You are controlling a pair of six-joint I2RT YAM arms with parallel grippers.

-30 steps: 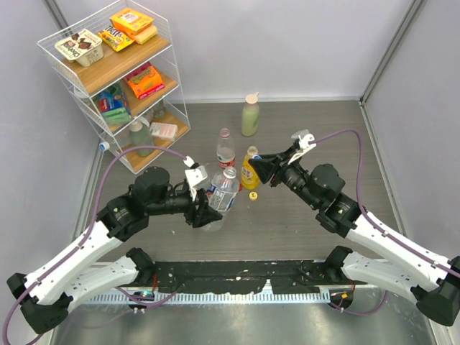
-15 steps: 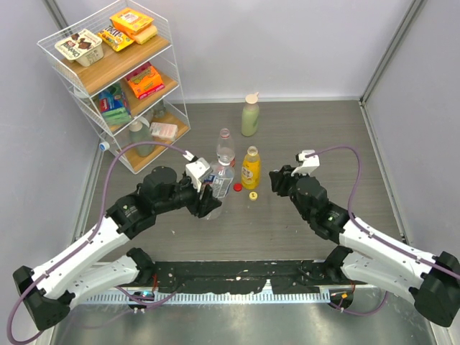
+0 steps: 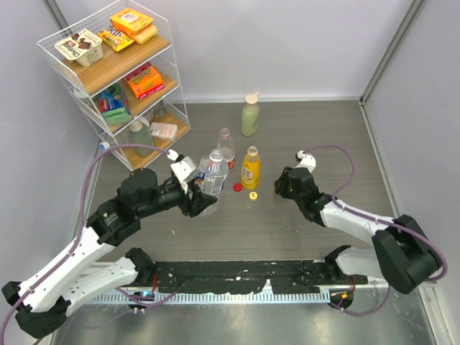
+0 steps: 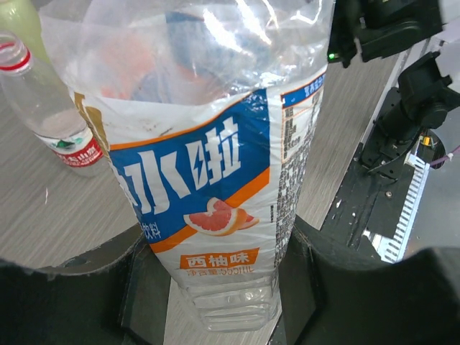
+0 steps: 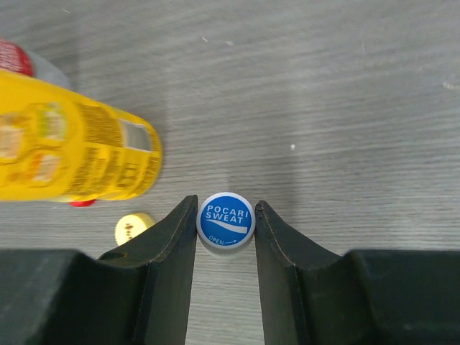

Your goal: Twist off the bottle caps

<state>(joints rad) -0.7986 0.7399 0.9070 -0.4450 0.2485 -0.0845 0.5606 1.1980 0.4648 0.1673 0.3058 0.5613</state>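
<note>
Though earlier aloft, right fingers [image 5: 169, 251] astride cap [image 5: 226, 219]

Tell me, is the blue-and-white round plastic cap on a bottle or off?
Off: the blue-and-white cap sits inside the right gripper, bare table beneath.

Blue cap [image 5: 226, 219], top printed POCARI SWEAT, just above the grey bench [image 5: 345, 108], pinched between the two dark fingers of the right hand [image 5: 226, 205]. Yellow bottle [image 5: 72, 154] at left. Small yellow cap [image 5: 134, 228] near the left finger. Red cap [image 5: 83, 203], only its edge showing.
</note>
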